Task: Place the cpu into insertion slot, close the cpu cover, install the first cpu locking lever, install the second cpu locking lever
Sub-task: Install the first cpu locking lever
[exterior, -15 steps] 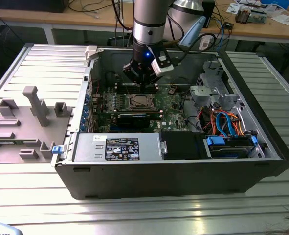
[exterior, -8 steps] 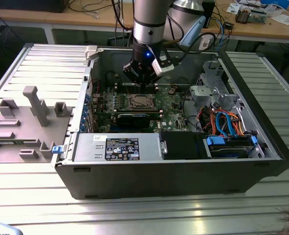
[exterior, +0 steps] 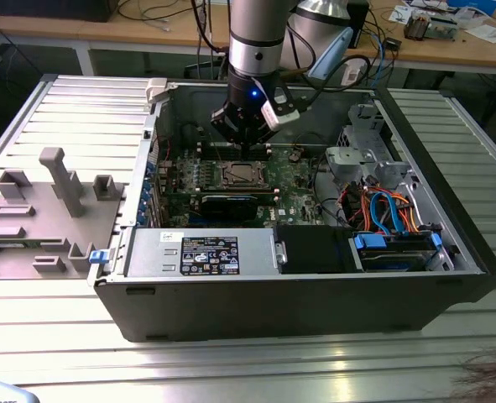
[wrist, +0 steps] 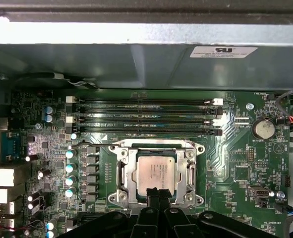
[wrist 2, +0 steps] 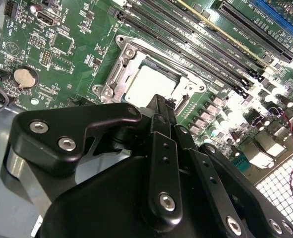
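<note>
In the exterior view, the gripper (exterior: 242, 144) hangs inside the open computer case (exterior: 449, 277), just above the insertion slot (exterior: 242, 175) on the green motherboard (exterior: 294, 180). In the second wrist view, the fingers (wrist 2: 161, 106) are pressed together, empty, their tips over the edge of the cpu (wrist 2: 148, 85), which lies in the slot. In the first wrist view, the cpu cover (wrist: 157, 147) frames the cpu (wrist: 156, 171) directly ahead of the fingertips (wrist: 156, 191), with the memory slots (wrist: 144, 116) beyond.

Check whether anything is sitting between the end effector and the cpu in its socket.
Nothing visible stands between them. In both wrist views the end effector hangs at the near edge of the cpu, which lies flat in the insertion slot with the cpu cover framing it. No cable or card crosses the chip's top.
</note>
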Action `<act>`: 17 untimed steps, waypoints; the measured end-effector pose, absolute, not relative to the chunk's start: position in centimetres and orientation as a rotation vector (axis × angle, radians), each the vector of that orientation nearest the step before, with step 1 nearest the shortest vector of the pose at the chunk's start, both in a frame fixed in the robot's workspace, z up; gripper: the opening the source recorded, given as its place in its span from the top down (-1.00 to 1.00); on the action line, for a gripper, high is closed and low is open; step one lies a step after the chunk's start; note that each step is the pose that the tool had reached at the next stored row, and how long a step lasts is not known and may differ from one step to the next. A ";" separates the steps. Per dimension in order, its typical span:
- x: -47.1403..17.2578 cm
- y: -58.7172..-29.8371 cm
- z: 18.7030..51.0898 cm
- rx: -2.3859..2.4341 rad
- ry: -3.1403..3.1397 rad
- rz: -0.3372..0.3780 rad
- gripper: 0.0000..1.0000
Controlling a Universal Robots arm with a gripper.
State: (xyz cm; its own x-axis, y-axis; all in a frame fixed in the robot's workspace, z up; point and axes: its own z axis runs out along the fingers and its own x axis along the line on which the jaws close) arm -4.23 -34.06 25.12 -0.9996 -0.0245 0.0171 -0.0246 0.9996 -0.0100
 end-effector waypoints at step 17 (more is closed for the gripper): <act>-4.2 -34.1 25.1 0.076 -3.124 0.016 0.79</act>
State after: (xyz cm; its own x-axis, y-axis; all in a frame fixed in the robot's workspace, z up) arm -4.23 -34.07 25.12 -0.9987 -0.0488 0.0171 -0.0490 0.9987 -0.0101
